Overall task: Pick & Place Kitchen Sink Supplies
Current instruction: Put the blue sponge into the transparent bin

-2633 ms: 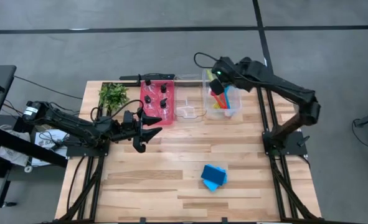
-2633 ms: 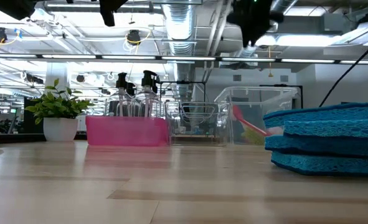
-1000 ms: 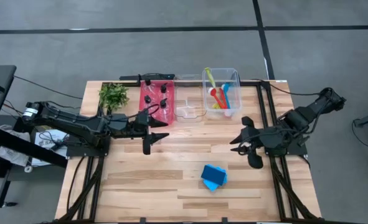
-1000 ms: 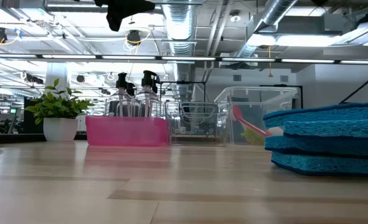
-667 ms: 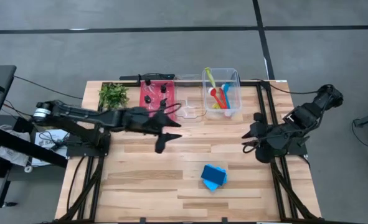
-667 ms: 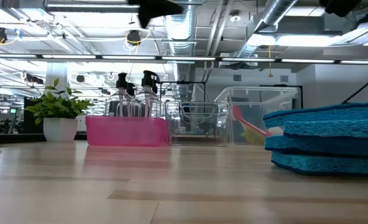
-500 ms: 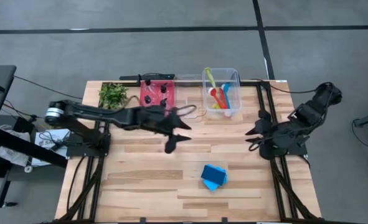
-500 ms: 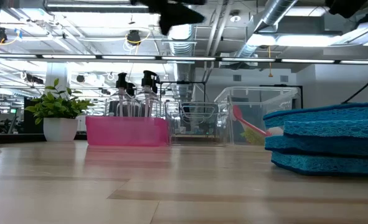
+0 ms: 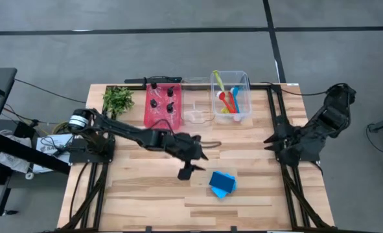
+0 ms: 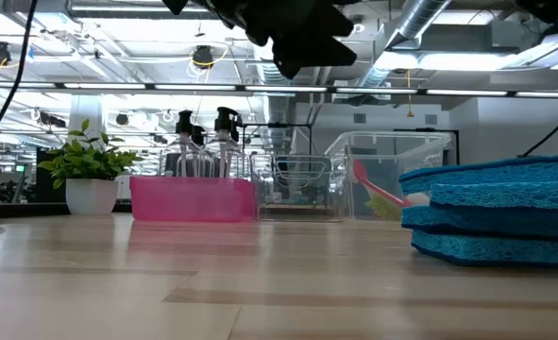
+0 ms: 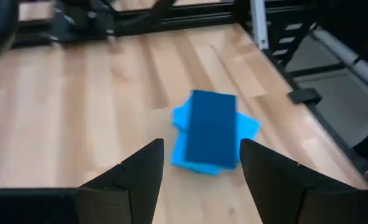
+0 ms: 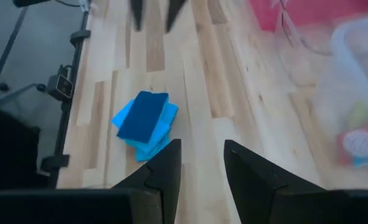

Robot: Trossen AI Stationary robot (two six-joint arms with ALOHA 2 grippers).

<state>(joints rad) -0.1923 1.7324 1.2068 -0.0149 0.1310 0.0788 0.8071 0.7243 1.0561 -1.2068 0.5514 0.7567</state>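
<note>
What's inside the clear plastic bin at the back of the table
The clear plastic bin holds long-handled utensils: red, blue and yellow-green, leaning against each other. What lies under them at the bin's bottom is covered.

The right end effector [image 12: 199, 163] hangs above the counter [image 12: 233, 93], its two dark fingers [image 12: 165, 165] slightly parted and empty. Beyond them lie the stacked blue sponges [image 12: 144, 124]; the red bin [image 12: 302, 12] and clear bin [image 12: 358, 93] sit well apart from the sponges.
</note>
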